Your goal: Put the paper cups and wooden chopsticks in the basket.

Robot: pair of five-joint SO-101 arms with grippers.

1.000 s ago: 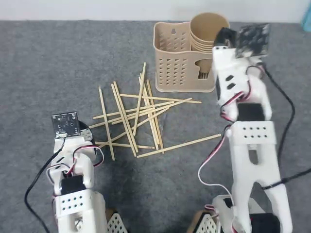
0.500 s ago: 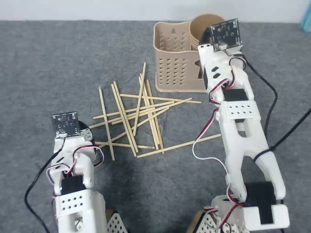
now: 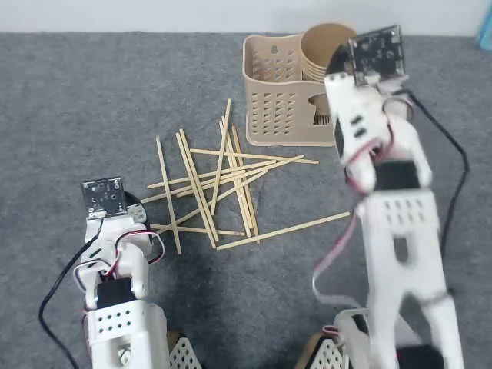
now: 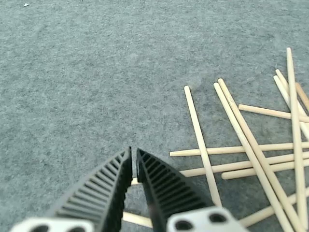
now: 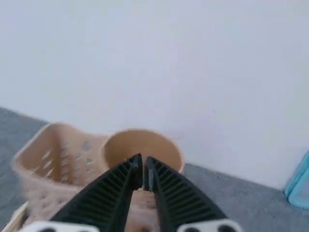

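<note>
Wooden chopsticks [image 3: 219, 188]: crossed heap on the surface in front of the basket [image 3: 273, 123]; paper cups [image 3: 327, 46] stacked inside it; left gripper [image 4: 134, 162], narrow and empty, nearer the heap, opposite the basket; right gripper [image 5: 143, 166], narrow and empty, above the basket.

Showing rough matt cloth on the table [image 3: 77, 100], pale bare wood in the chopsticks [image 3: 231, 172], smooth plastic in the basket [image 3: 277, 108], matt paper in the paper cups [image 3: 327, 38].

A grey, felt-like table top [image 3: 84, 92] carries it all; the pierced beige basket [image 3: 280, 104] stands near the far edge; wooden chopsticks [image 3: 219, 184] lie criss-crossed just before the basket, toward the arms.
</note>
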